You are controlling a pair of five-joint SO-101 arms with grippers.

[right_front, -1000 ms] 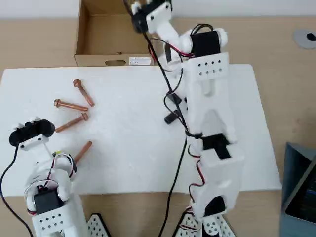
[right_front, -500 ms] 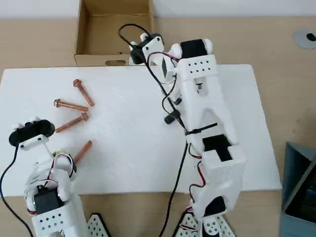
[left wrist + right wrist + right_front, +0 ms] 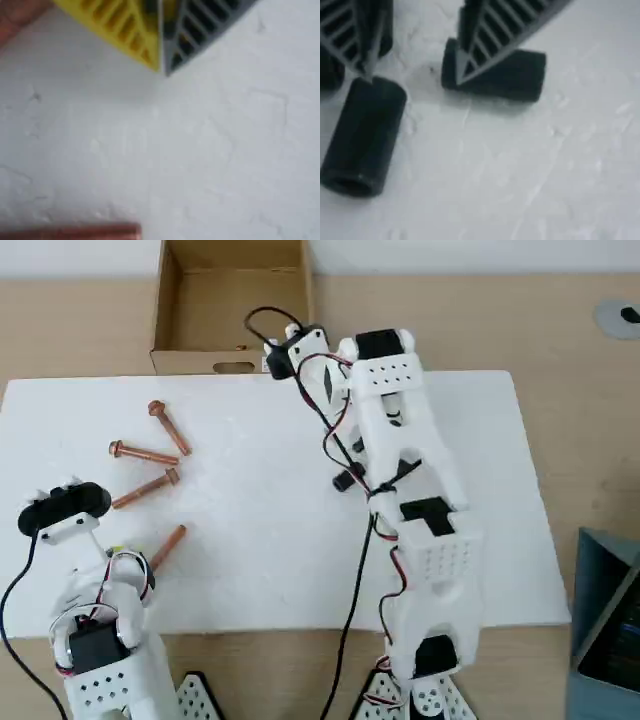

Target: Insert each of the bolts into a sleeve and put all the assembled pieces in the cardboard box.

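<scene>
Loose on the white mat (image 3: 250, 540): four copper bolts (image 3: 143, 452) scattered at one side, black sleeves (image 3: 362, 135) lying flat near the middle (all separate).
Hovering just over the sleeves, right gripper (image 3: 412, 75) with fingers apart, one tip above a sleeve's end. Near the closest bolt, left gripper (image 3: 162, 67) low over the mat, yellow and grey tips pressed together on nothing. Beyond the mat's far edge, cardboard box (image 3: 160, 310) on the wooden table (image 3: 560, 330).
</scene>
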